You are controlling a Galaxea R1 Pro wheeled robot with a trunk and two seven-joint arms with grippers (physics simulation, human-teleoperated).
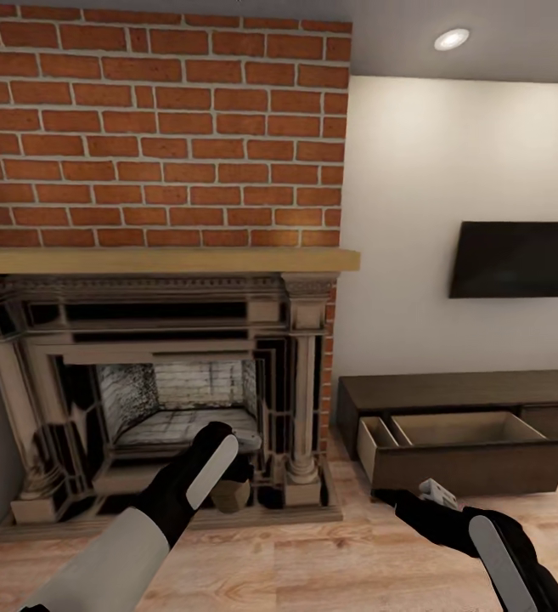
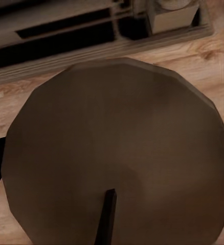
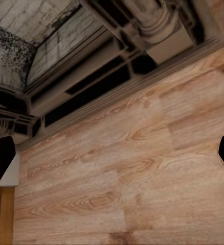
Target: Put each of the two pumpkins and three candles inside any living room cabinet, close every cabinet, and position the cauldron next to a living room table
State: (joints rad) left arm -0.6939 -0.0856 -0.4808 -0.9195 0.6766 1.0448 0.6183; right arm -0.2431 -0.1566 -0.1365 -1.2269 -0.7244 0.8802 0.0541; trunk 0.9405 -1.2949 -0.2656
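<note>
A candle (image 2: 117, 153) sits very close to the lens, its round, faceted brown-grey end face turned toward the camera, with a thin dark wick (image 2: 106, 217) rising from near its middle. Behind it lies a wooden floor (image 2: 214, 56), and beyond that the grey stepped base of the fireplace (image 2: 66, 43) with dark recesses and the square foot of a column (image 2: 173, 15).

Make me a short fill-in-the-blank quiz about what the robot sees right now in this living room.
1. The cabinet has one drawer pulled ____.
2. The left gripper holds a beige ____.
3. The wall above the fireplace mantel is red ____.
4. The right gripper has its fingers spread over the bare wooden ____.

Missing words: open; candle; brick; floor
</note>
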